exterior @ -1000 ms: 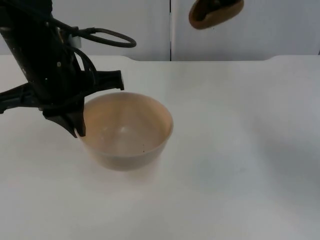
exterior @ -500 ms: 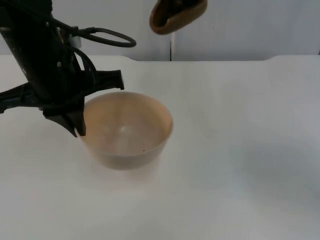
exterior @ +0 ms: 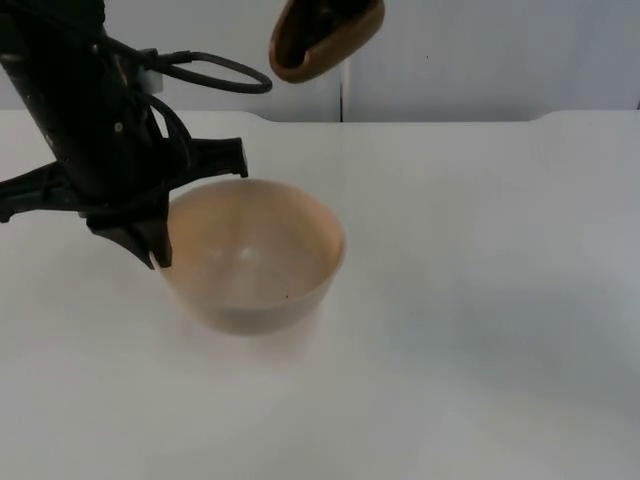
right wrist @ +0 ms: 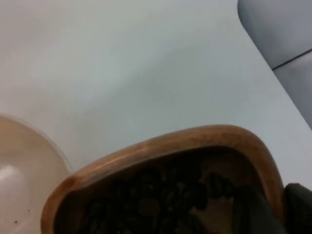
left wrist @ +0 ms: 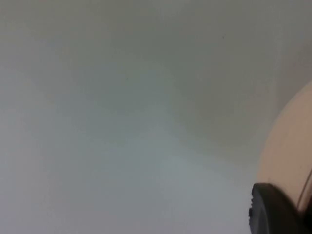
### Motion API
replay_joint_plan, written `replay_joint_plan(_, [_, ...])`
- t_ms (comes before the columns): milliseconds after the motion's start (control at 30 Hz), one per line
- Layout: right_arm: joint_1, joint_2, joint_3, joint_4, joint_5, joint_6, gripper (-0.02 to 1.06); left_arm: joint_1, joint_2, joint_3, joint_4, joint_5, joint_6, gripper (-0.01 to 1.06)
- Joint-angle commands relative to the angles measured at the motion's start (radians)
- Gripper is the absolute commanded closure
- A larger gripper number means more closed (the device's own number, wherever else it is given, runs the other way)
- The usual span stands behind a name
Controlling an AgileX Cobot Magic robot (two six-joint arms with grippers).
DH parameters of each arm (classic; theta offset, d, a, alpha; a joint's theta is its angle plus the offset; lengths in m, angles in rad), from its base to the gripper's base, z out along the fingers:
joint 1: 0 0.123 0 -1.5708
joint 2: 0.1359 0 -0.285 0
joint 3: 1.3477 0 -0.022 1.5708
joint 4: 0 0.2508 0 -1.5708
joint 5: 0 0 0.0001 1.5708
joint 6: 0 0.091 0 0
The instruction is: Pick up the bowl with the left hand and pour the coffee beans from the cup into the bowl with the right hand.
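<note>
The white table (exterior: 480,330) fills the lower part of the top view. Left of centre stands the beige bowl (exterior: 255,260), upright, its inside almost bare apart from a small dark speck low on the inner wall. The left gripper (exterior: 150,240) comes down at the bowl's left rim, one black finger on the outside of the wall, clamped onto the rim; the black arm rises behind it toward the upper left corner of the frame. In the left wrist view, a black fingertip (left wrist: 273,209) lies against the bowl's pale outer wall (left wrist: 287,156), with plain table beyond.

Farther back, at the upper edge of the top view just left of centre, the brown wooden cup (exterior: 325,38) hangs in the air before the grey partition wall (exterior: 500,60), tilted with its mouth toward the lower left. In the right wrist view, the cup's rim (right wrist: 165,146) frames dark coffee beans (right wrist: 146,200), and a finger of the right gripper (right wrist: 285,207) grips the rim; the bowl's edge (right wrist: 24,170) lies below.
</note>
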Motion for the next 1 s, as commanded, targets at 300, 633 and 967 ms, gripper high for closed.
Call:
replay_joint_plan(300, [0.029, -0.068, 0.094, -0.072, -0.002, 0.002, 1.04, -0.005, -0.014, -0.003, 0.005, -0.035, -0.006, 1.05])
replay_joint_plan(633, [0.075, -0.076, 0.115, -0.154, -0.002, 0.022, 1.04, -0.005, -0.014, -0.003, 0.005, -0.039, -0.006, 1.05])
replay_joint_plan(967, [0.146, -0.084, 0.115, -0.32, -0.002, 0.058, 1.04, -0.005, -0.014, -0.003, 0.005, -0.036, -0.006, 1.05])
